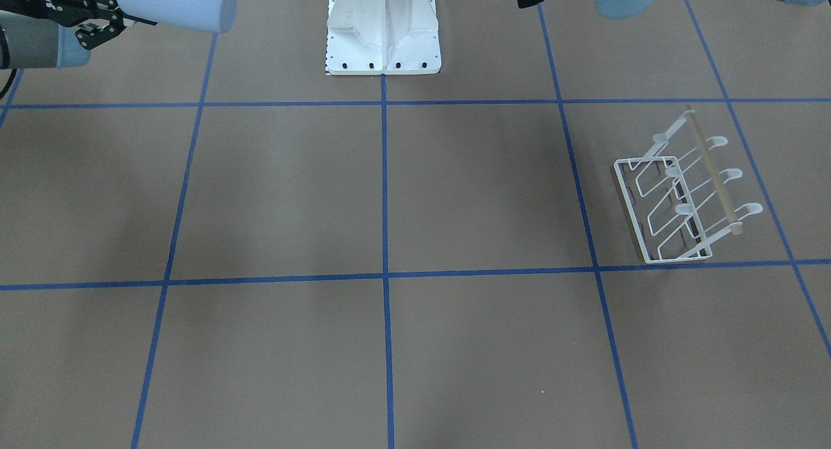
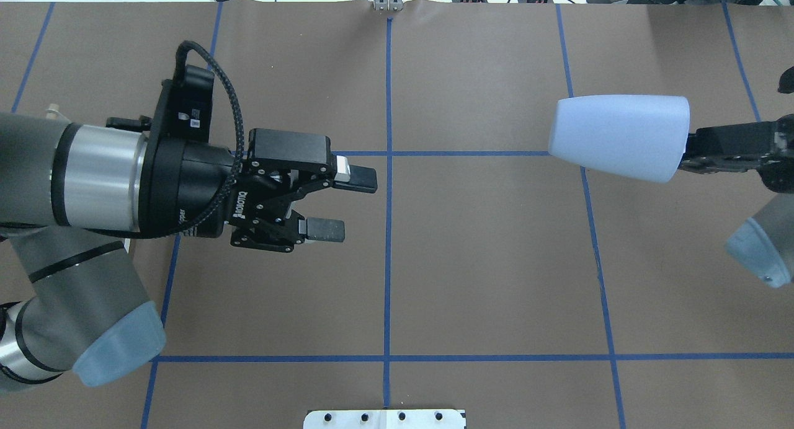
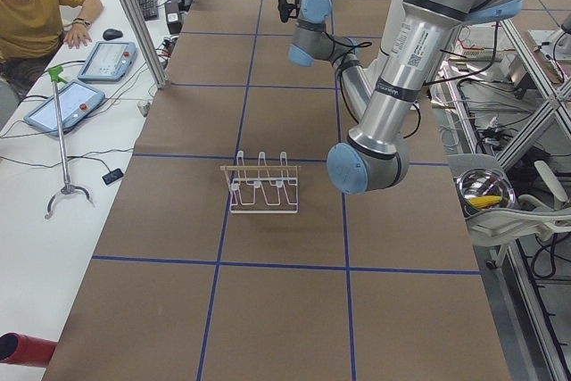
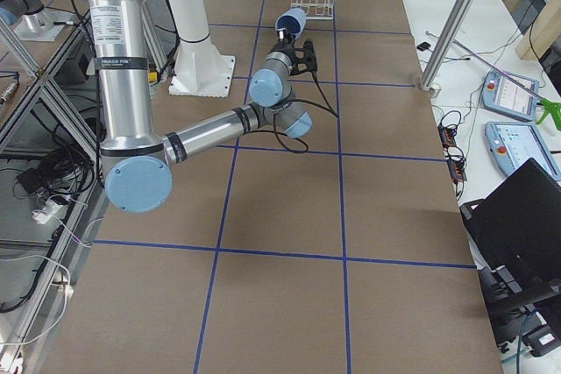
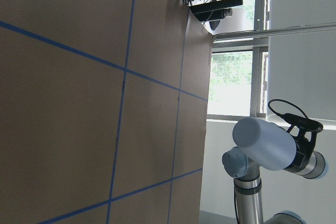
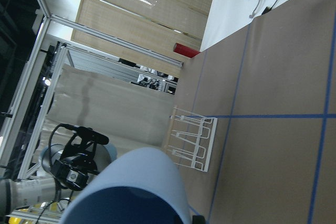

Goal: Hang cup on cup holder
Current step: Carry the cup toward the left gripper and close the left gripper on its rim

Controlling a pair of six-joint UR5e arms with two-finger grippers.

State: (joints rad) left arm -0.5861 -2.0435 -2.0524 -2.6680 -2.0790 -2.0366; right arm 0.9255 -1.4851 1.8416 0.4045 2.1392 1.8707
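The pale-blue cup (image 2: 620, 137) lies on its side in the air, held at its wide rim by my right gripper (image 2: 698, 151), base pointing at my left arm. It also shows in the front view (image 1: 178, 4), the left wrist view (image 5: 265, 142) and the right wrist view (image 6: 131, 187). My left gripper (image 2: 338, 204) is open and empty, level above the table, facing the cup with a wide gap between them. The white wire cup holder (image 1: 688, 189) stands on the table on my left arm's side, with nothing on its prongs; it also shows in the right wrist view (image 6: 191, 140) and is mostly hidden behind my left arm in the overhead view.
The white robot pedestal (image 1: 383, 40) stands at the table's back middle. Blue tape lines grid the brown table. An operator (image 3: 36, 6) sits at a side desk with teach pendants (image 3: 64, 104). A metal bowl (image 3: 484, 192) sits off the table behind the robot.
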